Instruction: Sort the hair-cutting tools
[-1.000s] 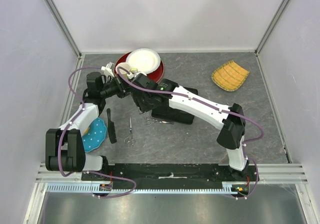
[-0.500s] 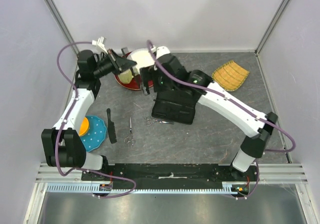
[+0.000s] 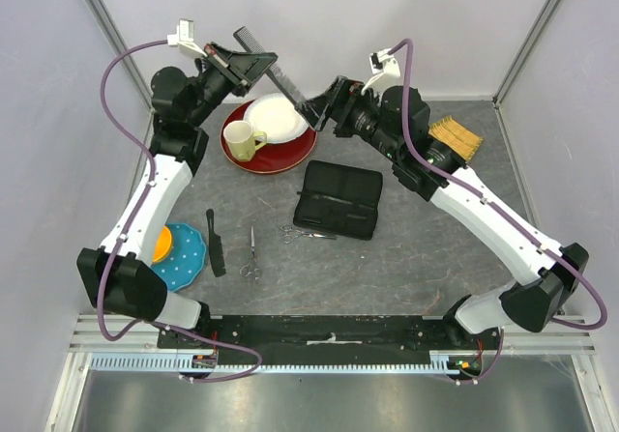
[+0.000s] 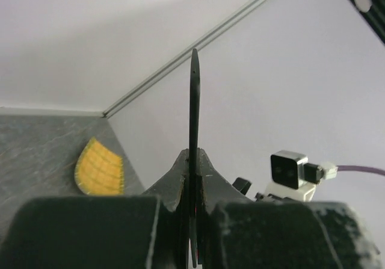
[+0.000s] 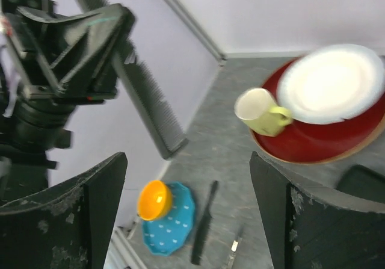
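High above the plates, my left gripper (image 3: 259, 63) is shut on a slim black comb (image 3: 290, 92) that slants down to the right. The left wrist view shows that comb (image 4: 194, 130) edge-on, pinched between the jaws. My right gripper (image 3: 322, 105) stands open just past the comb's lower end. In the right wrist view the comb (image 5: 147, 109) hangs ahead of its fingers (image 5: 66, 215) without touching them. On the table lie a handled black comb (image 3: 215, 242) and two silver scissors (image 3: 251, 253), (image 3: 308, 231).
A flat black case (image 3: 338, 198) lies mid-table. A red plate (image 3: 290, 147) carries a white plate (image 3: 277, 118) and a yellow-green mug (image 3: 242, 142). A blue plate (image 3: 189, 263) holds an orange bowl (image 3: 162, 242). A yellow mat (image 3: 456, 137) sits back right.
Both arms rose from beside the red plate and drew apart. The right gripper opened wide. The comb went up with the left gripper.
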Tool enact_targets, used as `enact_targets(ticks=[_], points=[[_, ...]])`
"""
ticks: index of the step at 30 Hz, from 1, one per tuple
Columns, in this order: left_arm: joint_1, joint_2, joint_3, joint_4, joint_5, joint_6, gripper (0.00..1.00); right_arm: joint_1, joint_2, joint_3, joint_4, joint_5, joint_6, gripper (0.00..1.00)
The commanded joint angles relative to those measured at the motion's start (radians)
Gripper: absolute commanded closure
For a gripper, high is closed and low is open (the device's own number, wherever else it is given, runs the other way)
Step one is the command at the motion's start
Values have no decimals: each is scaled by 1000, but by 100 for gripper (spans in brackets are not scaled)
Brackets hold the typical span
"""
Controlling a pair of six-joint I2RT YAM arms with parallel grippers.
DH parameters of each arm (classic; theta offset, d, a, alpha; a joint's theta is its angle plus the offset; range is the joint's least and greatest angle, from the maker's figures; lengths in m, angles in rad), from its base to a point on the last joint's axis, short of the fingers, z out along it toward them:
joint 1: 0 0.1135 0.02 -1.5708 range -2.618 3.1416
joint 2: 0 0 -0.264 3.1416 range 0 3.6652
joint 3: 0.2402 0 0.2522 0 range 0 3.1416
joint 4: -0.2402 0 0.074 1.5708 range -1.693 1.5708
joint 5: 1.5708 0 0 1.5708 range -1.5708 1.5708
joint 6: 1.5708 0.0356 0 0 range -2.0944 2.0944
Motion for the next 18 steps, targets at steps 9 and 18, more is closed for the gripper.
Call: enact_targets(ticks=[9, 18], points=[[-127, -142, 43, -101, -503, -175, 98, -22, 53, -26, 483, -212, 203, 21], [-125, -152, 20, -67, -477, -244, 98, -25, 128, 31, 591, -250, 299, 38]])
